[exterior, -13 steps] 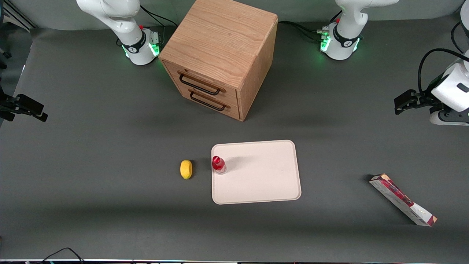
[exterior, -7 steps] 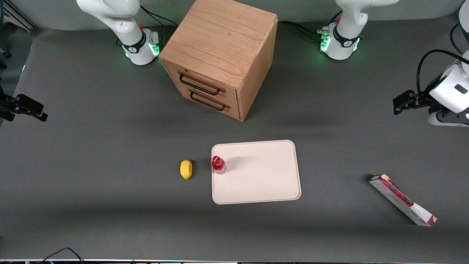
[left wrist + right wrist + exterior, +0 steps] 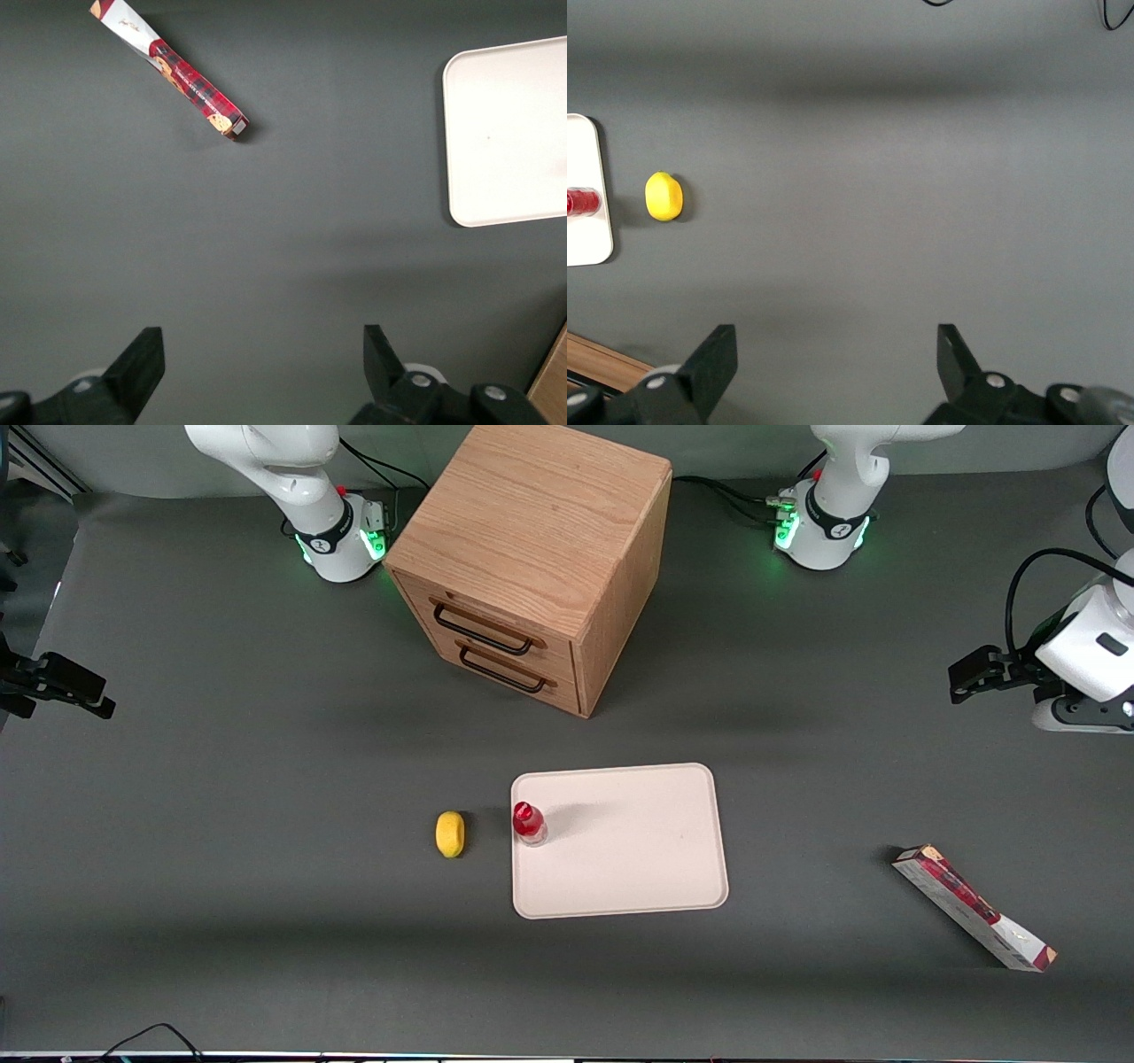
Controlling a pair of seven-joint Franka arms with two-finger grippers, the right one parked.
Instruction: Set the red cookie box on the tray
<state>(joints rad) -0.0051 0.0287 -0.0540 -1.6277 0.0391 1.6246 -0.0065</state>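
The red cookie box point(image 3: 974, 908) lies flat and slanted on the desk point(image 3: 266, 779), well apart from the tray point(image 3: 638, 859), out toward the working arm's end. The hand point(image 3: 264, 363) hangs above bare desk with its fingers point(image 3: 142, 359) spread wide, holding nothing. A little red-capped bottle point(image 3: 528, 822) stands on the tray's edge, with a lemon point(image 3: 450, 833) just beside it.

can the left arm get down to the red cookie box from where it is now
Probably yes. The tool hangs open above bare table, and the red cookie box lies alone toward the working arm's end, apart from the tray, with nothing on it or beside it.
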